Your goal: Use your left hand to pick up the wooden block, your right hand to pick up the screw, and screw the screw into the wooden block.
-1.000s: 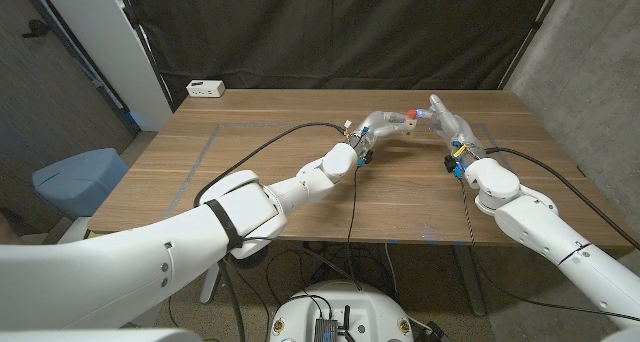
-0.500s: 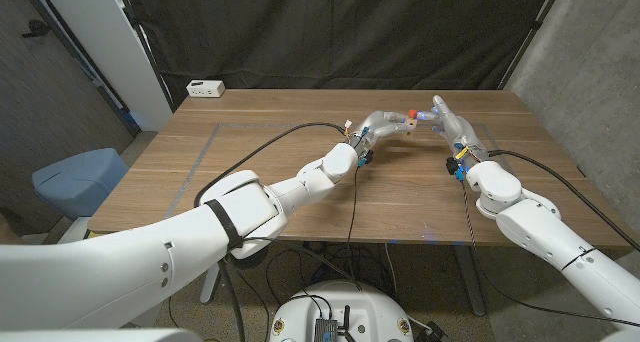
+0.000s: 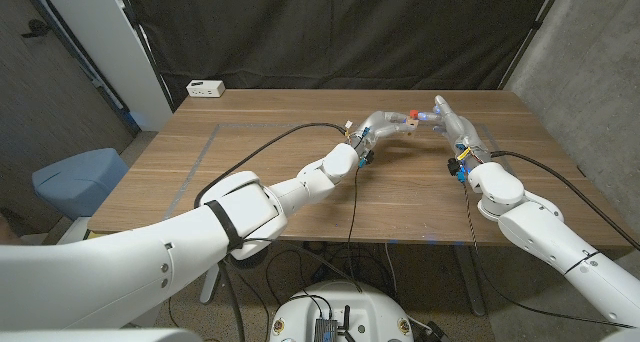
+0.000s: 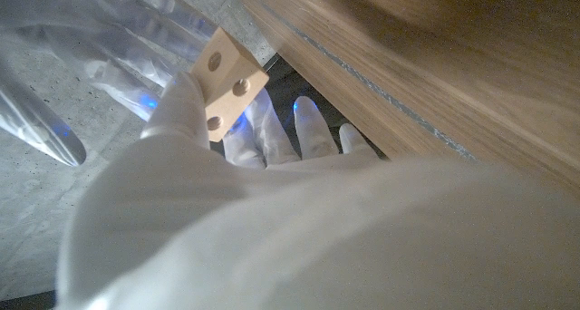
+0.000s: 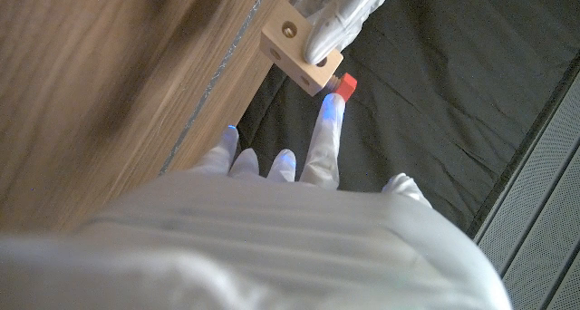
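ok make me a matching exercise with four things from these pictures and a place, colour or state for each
Column one:
1. pale wooden block with round holes
2. red-headed screw
3. white power strip
4. brown wooden table

Column two:
A. at the table's far left corner
B. held up by the left hand
C. under both arms
D. at the block's side, by the right hand fingertip

Pairs: 1-B, 2-D, 3-A, 4-C
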{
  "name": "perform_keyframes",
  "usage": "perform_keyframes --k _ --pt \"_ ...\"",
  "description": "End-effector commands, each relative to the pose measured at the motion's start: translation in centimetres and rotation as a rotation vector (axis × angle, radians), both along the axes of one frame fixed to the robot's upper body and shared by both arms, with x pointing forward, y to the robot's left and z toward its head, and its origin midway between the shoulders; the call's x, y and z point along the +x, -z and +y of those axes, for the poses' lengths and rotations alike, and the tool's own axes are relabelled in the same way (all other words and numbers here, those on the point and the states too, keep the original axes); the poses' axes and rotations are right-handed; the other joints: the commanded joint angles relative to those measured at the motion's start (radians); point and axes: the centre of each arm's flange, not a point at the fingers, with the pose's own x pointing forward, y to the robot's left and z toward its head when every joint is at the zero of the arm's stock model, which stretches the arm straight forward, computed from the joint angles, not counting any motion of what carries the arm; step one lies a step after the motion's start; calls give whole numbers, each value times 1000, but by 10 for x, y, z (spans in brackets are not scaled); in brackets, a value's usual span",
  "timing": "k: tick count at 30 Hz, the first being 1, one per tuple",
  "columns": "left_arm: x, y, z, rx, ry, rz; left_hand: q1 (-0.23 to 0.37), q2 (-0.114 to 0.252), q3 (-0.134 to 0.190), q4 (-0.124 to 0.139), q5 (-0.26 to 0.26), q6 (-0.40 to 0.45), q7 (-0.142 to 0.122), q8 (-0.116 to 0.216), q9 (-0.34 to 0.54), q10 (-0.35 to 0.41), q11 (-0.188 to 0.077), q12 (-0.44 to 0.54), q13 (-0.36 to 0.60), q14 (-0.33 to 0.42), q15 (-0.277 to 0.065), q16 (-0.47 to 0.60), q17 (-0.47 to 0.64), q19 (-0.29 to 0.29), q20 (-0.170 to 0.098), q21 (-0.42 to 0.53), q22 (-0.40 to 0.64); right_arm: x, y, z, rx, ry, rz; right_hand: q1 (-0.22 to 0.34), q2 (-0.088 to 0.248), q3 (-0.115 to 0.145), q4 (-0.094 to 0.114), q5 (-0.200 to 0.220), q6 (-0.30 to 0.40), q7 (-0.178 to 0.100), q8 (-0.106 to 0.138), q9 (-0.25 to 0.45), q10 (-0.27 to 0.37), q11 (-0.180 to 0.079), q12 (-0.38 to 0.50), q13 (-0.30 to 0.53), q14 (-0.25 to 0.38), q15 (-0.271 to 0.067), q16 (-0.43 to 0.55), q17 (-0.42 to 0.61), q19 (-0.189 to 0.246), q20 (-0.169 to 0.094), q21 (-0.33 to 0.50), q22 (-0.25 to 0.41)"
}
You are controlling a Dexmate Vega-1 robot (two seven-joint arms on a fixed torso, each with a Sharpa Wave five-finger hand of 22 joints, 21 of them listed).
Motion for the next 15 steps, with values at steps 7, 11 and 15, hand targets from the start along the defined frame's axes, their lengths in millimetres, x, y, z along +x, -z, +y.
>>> perform_keyframes --k 7,11,15 --pt "-2 0 -3 5 8 -1 48 61 29 20 5 90 19 6 1 15 -4 6 17 9 -96 -1 4 6 0 2 3 -3 0 0 -27 -40 -10 4 4 2 -6 10 24 4 7 3 16 -8 5 0 5 2 2 3 5 6 5 4" --pt "-2 1 -3 3 9 -3 47 60 29 21 5 90 19 7 1 15 -4 6 16 10 -97 -1 4 6 0 2 3 -3 0 1 -31 -51 -8 4 5 3 -6 11 30 4 7 3 19 -11 4 0 5 1 1 4 3 7 4 4" --pt "-2 1 -3 2 10 -4 46 60 29 21 5 90 18 6 1 15 -4 6 17 10 -96 -1 4 6 0 2 3 -4 1 1 -41 -65 -12 4 5 3 -6 11 34 3 7 2 20 -11 3 0 6 -1 1 4 2 7 3 4"
